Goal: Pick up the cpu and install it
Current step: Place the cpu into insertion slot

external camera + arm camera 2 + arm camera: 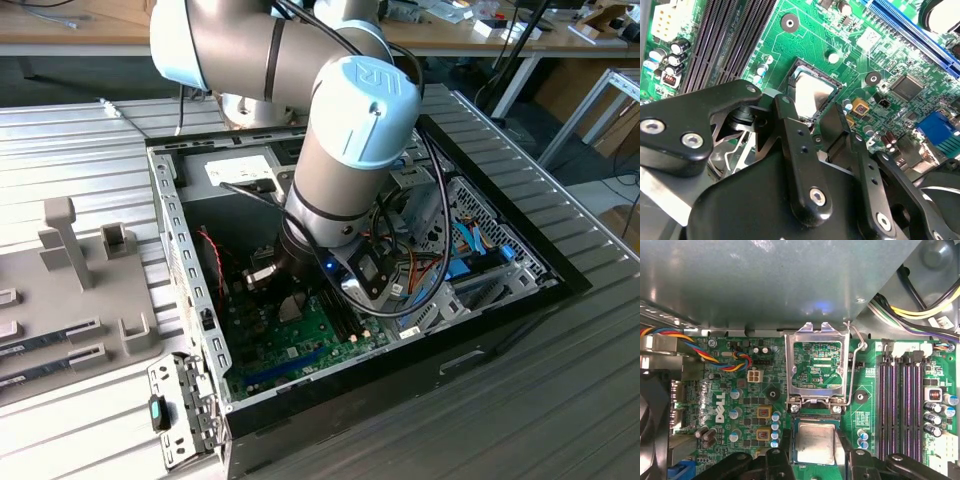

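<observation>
**A:** Jaws apart, and you are down at the cpu, at its two edges. Your gripper (814, 441) has one finger (785, 452) on each side of the cpu (815, 444). In the first wrist view each finger comes down right by the chip's edge.

**B:** Agreed. Your cpu lies flat inside the black frame of the socket (815, 417), silver top up. The second wrist view shows you the same chip between the two black fingers. Whether they touch it, I cannot tell you.

**A:** Moving outward, the metal load plate (789, 365) stands open on the side of the socket away from your gripper, and green board shows through its window. The wire lever (856, 357) is raised beside it.

**B:** On one side of the socket you have four long memory slots (897, 405). On the other side a twisted bundle of coloured wires (735, 360) runs near a white connector. All of it sits on the green motherboard (870, 412).

**A:** In the exterior view your arm (350, 130) reaches down into the open computer case (185, 290), wrist low over the board. The case lies on a ribbed metal table (60, 125). A grey fixture tray (90, 310) sits beside the case, towards the exterior view's left.
</observation>
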Tool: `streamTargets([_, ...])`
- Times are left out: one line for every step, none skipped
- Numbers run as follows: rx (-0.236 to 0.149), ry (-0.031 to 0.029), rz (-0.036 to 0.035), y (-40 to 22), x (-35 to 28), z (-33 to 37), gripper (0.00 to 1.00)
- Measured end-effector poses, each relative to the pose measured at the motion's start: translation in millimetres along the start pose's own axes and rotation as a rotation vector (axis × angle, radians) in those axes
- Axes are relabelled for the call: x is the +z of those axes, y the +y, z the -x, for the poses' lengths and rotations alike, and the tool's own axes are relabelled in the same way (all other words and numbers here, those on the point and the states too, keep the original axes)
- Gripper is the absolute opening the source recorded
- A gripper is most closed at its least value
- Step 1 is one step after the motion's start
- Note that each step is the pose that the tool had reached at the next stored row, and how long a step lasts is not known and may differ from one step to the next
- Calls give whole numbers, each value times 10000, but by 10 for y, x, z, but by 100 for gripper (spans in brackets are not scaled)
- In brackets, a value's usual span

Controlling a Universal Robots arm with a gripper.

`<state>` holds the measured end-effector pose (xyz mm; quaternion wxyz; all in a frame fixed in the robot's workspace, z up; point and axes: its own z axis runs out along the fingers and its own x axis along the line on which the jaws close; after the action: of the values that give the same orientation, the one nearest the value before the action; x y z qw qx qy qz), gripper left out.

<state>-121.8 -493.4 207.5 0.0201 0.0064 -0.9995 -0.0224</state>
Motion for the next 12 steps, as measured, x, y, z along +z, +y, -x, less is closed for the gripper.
streamTargets([-1,0,0,0,0,0,47])
streamTargets([-1,0,0,0,1,1,47])
streamTargets([-1,1,2,0,2,6,47])
streamTargets([-4,6,3,0,3,18,47])
streamTargets([-6,17,0,-1,3,37,47])
streamTargets([-6,21,1,-1,5,45,47])
streamTargets([-5,25,-1,-1,5,47,47])
streamTargets([-5,26,-3,-1,5,47,47])
streamTargets([-4,25,0,-1,8,46,47])
streamTargets([-5,24,1,-1,12,34,47])
streamTargets([-5,24,1,-1,13,24,47])
streamTargets([-6,24,2,0,15,13,47])
